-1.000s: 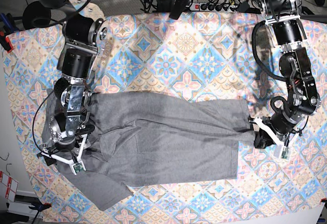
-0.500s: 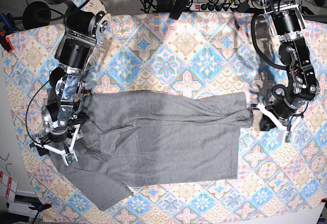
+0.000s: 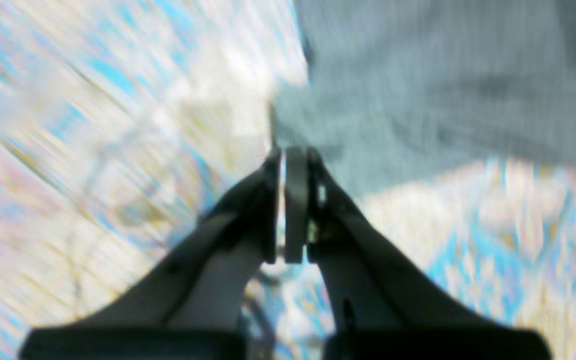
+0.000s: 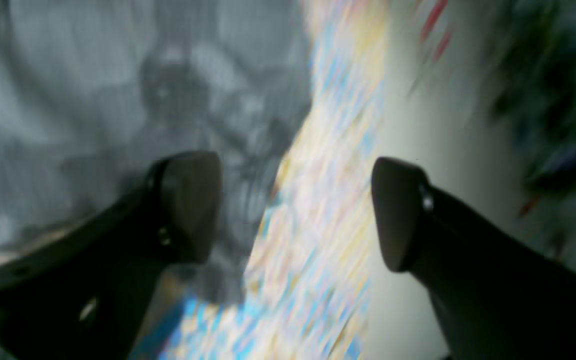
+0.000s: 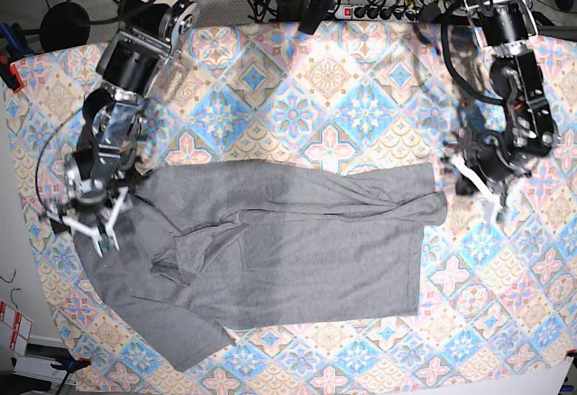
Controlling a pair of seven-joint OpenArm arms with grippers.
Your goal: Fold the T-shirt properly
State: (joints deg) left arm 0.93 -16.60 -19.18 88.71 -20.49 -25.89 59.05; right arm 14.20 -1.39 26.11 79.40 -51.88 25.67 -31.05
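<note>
I see the T-shirt [image 5: 288,251] lying flat on the patterned tablecloth [image 5: 297,88] that covers the table, its long axis running side to side across the base view, partly folded lengthwise. My right gripper [image 5: 86,224] hangs at the shirt's left end in that view, jaws spread wide with nothing between them; in its wrist view one jaw is over the grey cloth and the other over the tablecloth, so the shirt's edge runs between them. My left gripper [image 5: 478,188] sits just off the shirt's opposite end, jaws pressed together and holding nothing, the cloth lying just ahead of their tips. I judge the right arm the nearer to a grasp.
</note>
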